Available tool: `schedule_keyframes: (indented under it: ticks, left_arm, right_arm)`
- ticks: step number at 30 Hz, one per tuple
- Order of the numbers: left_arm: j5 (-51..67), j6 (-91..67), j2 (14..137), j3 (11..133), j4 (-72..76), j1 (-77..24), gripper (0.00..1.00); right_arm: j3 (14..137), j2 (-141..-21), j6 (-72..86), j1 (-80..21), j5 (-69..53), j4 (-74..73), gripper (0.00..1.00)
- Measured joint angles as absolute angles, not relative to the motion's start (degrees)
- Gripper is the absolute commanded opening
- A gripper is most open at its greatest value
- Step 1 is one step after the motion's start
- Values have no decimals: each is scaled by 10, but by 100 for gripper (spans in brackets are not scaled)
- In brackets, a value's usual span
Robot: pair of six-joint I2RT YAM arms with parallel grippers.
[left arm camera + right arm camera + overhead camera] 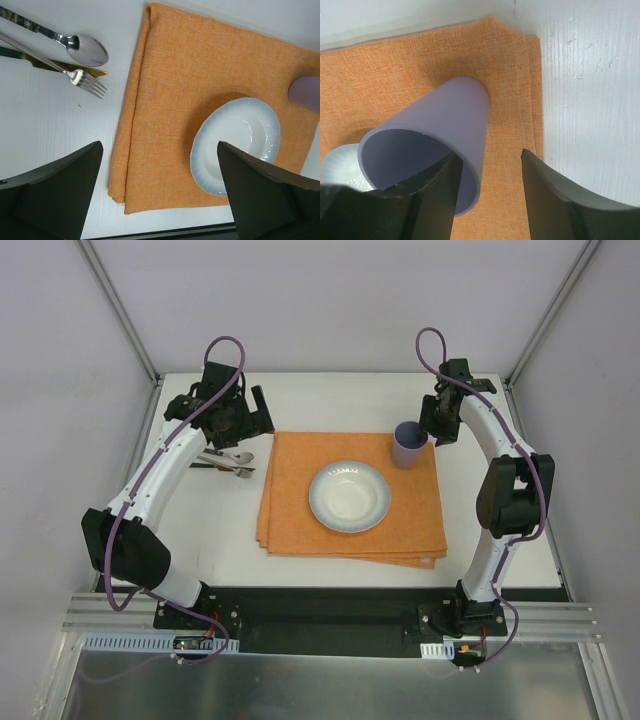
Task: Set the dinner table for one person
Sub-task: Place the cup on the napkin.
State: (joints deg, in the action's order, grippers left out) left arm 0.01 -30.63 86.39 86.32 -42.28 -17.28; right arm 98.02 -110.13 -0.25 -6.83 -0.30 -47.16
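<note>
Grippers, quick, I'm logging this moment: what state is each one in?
Left gripper: open, holding nothing.
Right gripper: open, fingers either side of the cup's wall, not clamping it.

No readable text, brand or number is being shown anywhere on the dinner table (330, 400); dark dots being seen on the spoon (75, 45) handle are perhaps holes.

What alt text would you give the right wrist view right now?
A lavender cup stands on the orange placemat, its wall between the right pincer's parted fingers. White table lies right; a bowl's rim peeks in lower left.
</note>
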Motion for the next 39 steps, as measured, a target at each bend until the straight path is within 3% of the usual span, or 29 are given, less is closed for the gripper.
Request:
schedule_keyframes:
  ticks: [27, 39]
  left_arm:
    - [0, -304, 875, 863, -423, -173, 99]
    - [14, -305, 934, 865, -422, -161, 99]
  right_arm:
    - [1049, -1127, 15, -68, -7, -475, 56]
    - [1062, -1101, 30, -39, -40, -503, 55]
